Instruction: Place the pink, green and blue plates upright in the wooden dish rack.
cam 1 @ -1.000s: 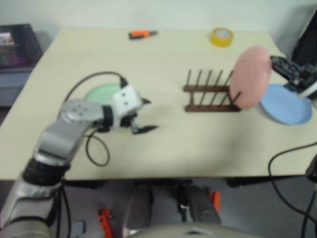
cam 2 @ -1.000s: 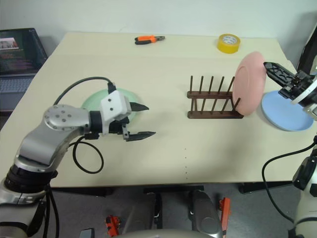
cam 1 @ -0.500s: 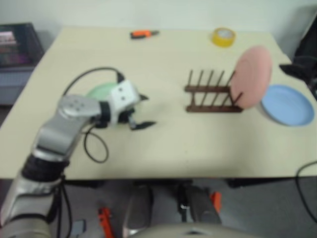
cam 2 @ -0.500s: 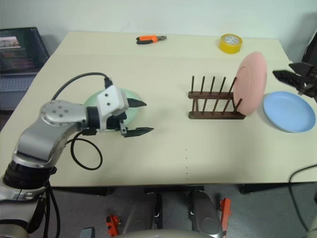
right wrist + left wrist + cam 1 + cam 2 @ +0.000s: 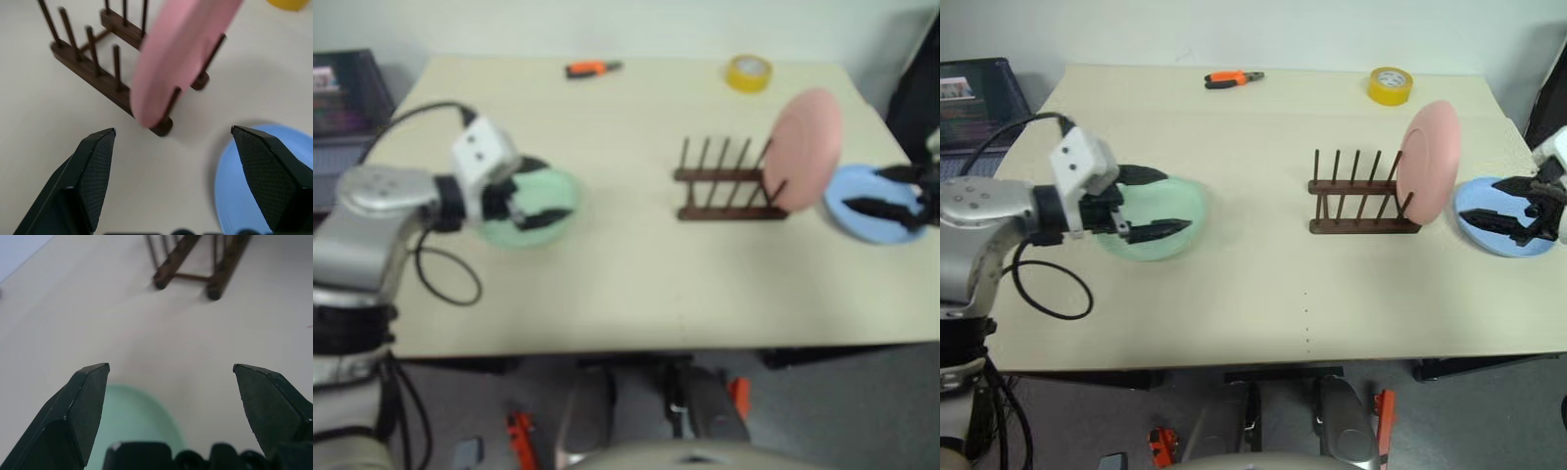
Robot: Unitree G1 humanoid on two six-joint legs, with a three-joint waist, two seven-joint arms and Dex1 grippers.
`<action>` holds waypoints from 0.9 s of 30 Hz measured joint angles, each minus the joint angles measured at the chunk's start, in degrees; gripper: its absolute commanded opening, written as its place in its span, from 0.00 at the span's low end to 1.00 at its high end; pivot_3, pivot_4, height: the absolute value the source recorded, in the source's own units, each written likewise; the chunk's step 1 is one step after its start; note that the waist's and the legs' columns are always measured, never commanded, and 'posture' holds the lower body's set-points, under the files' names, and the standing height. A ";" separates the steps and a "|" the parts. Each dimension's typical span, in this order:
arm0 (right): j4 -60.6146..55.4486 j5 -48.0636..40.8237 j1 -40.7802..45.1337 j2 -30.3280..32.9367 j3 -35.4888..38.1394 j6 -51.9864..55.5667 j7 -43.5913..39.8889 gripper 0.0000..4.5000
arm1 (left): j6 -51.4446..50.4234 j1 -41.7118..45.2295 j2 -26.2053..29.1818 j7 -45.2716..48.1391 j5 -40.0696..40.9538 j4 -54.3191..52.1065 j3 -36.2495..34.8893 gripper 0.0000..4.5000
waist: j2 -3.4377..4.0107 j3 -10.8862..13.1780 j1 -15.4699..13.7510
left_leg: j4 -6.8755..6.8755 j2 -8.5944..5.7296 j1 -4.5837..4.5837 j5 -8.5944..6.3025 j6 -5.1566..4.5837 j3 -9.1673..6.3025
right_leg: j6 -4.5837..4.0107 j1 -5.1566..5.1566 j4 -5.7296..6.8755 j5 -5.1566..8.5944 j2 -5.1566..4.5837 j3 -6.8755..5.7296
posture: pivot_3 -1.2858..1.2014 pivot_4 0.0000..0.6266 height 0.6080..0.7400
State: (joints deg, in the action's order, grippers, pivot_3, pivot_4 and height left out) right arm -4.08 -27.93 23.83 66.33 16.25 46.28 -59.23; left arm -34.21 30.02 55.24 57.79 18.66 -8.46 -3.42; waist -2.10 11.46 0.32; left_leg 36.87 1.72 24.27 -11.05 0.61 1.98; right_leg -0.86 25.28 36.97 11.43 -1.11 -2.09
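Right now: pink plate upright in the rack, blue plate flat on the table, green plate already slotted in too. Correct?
Not quite. The green plate is not in the wooden dish rack; the right eye view shows it lying flat on the table. The pink plate is upright in the rack and the blue plate lies flat.

Beige table (image 5: pixel 1263 294), white wall (image 5: pixel 1263 29)

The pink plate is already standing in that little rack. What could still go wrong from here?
The salmon pink plastic plate stands in the very end slot of the dark wooden peg rack, so a bump might tip it out. The right end effector hangs open over the light blue plate right beside it. The mint green plate lies flat, probably hard to pinch.
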 measured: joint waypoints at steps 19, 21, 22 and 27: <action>-13.78 -15.46 18.96 -21.08 -13.75 5.15 3.61 0.91 | 4.50 9.71 -4.92 -19.02 -11.21 38.01 -3.40 1.00 | -0.05 -0.02 -0.35 | 0.06 0.13 0.13 0.00 0.00 -0.04 | 0.29 0.01 0.06 -0.19 -0.05 -0.16 | 0.52 0.24 1.00; -13.77 -14.80 20.39 -22.19 -16.34 5.18 4.25 0.91 | 5.56 11.56 -7.93 -18.67 -11.77 43.10 -2.04 1.00 | -0.06 -0.03 -0.61 | 0.10 0.02 0.32 0.00 0.00 0.02 | 0.32 0.10 -0.01 -0.20 -0.04 -0.18 | 0.52 0.24 1.00; -13.77 -14.37 20.82 -22.29 -16.98 5.17 4.38 0.91 | 6.19 12.13 -9.17 -18.22 -12.00 45.32 -1.38 1.00 | -0.10 -0.05 -0.71 | 0.11 -0.02 0.43 0.00 -0.01 0.02 | 0.35 0.16 -0.03 -0.22 -0.04 -0.17 | 0.52 0.24 1.00; -13.76 -13.54 21.23 -22.39 -17.96 5.21 4.65 0.91 | 7.17 14.90 -12.53 -17.46 -13.47 52.16 0.95 1.00 | -0.21 -0.08 -0.84 | 0.16 -0.07 0.54 -0.05 -0.09 0.00 | 0.43 0.23 -0.08 -0.25 -0.10 -0.10 | 0.52 0.24 1.00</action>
State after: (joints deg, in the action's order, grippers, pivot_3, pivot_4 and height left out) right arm -17.84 -41.47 45.07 43.94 -1.72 51.49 -54.58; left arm -27.05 44.92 42.72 40.33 5.19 43.70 -2.47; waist -2.31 11.38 -0.52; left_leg 37.03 1.66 24.81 -11.10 0.52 1.99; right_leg -0.43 25.51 36.89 11.18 -1.22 -2.19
